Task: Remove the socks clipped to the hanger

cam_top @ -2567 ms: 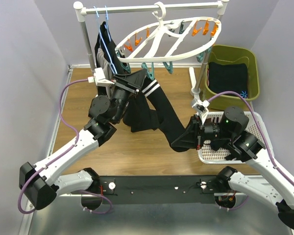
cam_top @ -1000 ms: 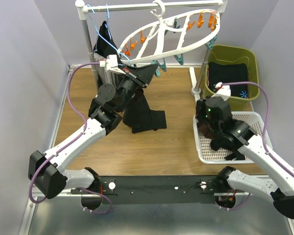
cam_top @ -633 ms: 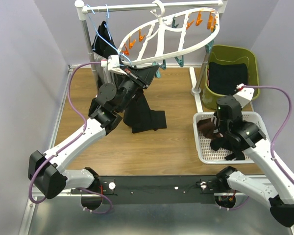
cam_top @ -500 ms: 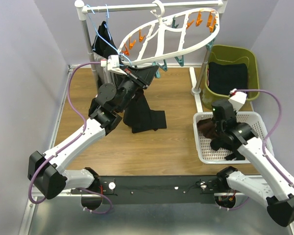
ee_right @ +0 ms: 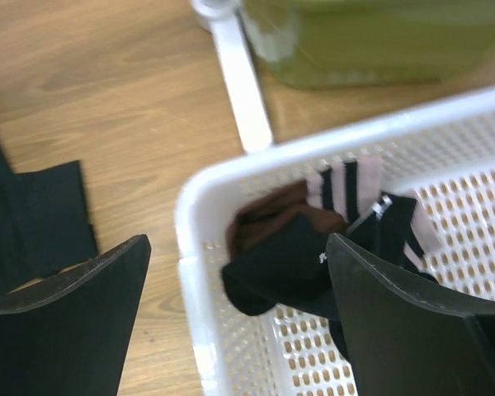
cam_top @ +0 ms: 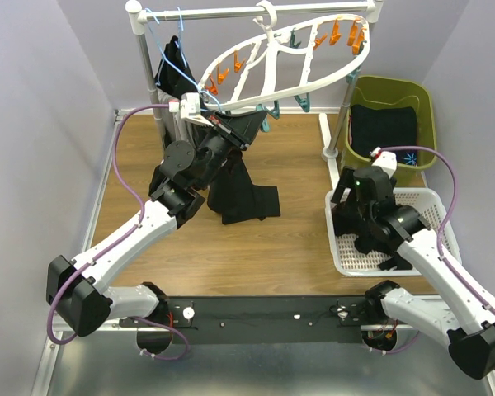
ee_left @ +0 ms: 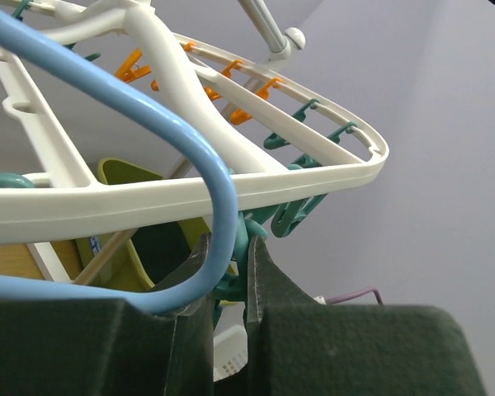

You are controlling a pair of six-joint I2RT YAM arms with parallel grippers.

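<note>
The white oval hanger [cam_top: 313, 82] hangs tilted from the rack bar, its orange and teal clips dangling. My left gripper [cam_top: 260, 122] is raised under its near rim [ee_left: 148, 198]. In the left wrist view that gripper [ee_left: 231, 247] is shut on a teal clip [ee_left: 241, 239]. A brown sock and black socks with white cuff stripes [ee_right: 289, 256] lie in the white basket [ee_right: 194, 214]. My right gripper [ee_right: 239, 256] hovers open over the basket's left end [cam_top: 340, 247], with nothing between its fingers. In the top view the right gripper [cam_top: 346, 210] hides part of the socks [cam_top: 375, 245].
A blue clothes hanger [ee_left: 107, 91] crosses in front of my left fingers. Black garments [cam_top: 177, 74] hang at the rack's left, and one trails onto the wooden floor [cam_top: 247, 198]. A green bin [cam_top: 421, 99] with folded dark cloth [cam_top: 384, 128] stands behind the basket.
My right gripper has opened and shifted right over the basket, and the socks now lie loose in it. The left arm has moved slightly and closed its gripper on the clip.
</note>
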